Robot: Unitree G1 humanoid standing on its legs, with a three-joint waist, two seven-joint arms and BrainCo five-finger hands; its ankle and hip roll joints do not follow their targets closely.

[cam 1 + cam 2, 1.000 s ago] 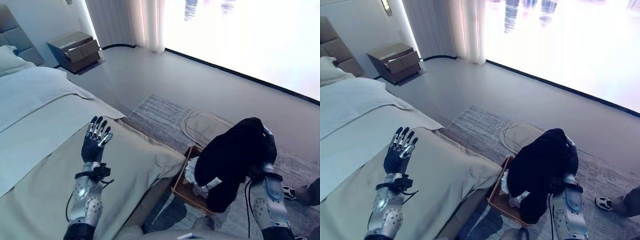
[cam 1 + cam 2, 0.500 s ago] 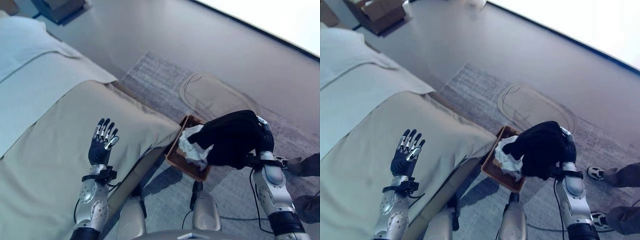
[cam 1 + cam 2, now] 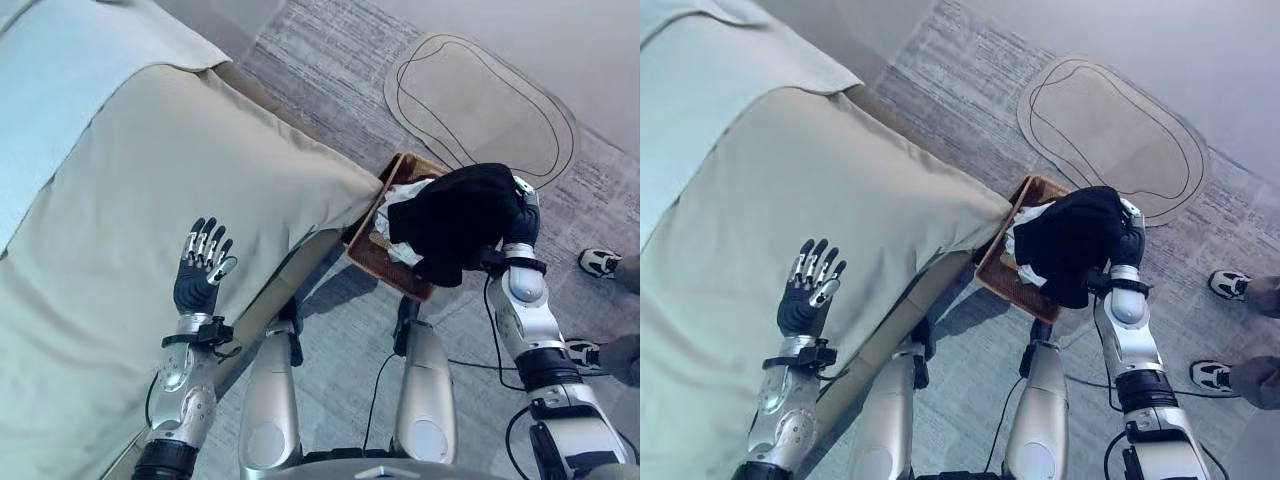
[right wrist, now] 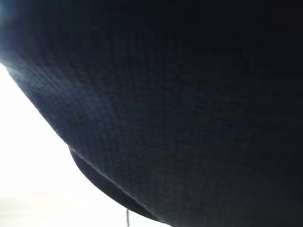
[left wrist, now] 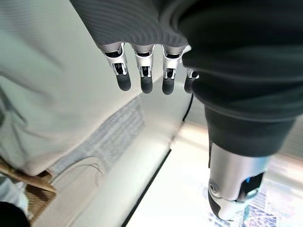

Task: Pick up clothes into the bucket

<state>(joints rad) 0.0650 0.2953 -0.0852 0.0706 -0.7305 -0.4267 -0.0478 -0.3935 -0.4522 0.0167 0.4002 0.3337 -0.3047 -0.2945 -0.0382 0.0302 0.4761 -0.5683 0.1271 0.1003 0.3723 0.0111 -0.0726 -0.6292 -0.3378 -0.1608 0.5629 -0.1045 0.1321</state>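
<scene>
Black garment (image 3: 455, 218) front and centre: it hangs bunched over the right hand (image 3: 521, 212), draped right above the brown woven basket (image 3: 379, 256) that sits on the floor at the corner of the bed (image 3: 150, 170). The cloth's lower folds dip down to the basket's rim and onto a crumpled white garment (image 3: 400, 196) lying inside it. Whether the right hand's fingers are curled into the fabric or loose under it, I cannot tell: the cloth covers them, with just a bit of silver poking out at the far side. In the right wrist view, dark ribbed fabric (image 4: 180, 104) lies close over the lens.

Over on the other side, the left hand (image 3: 198, 275) is raised above the beige bedspread, palm cover dark, fingers straight and spread, holding nothing. Its own wrist view agrees: a row of silver, dark-tipped fingers (image 5: 144, 75) stretched out, the thumb (image 5: 232, 194) well apart from them, the bedding beyond.

The basket stands on a grey striped rug (image 3: 330, 60), and just past it lies a pale oval mat (image 3: 480, 105) with a dark outline. At the right edge, a person's shoe (image 3: 600, 262) rests on the rug, well apart from the basket.
</scene>
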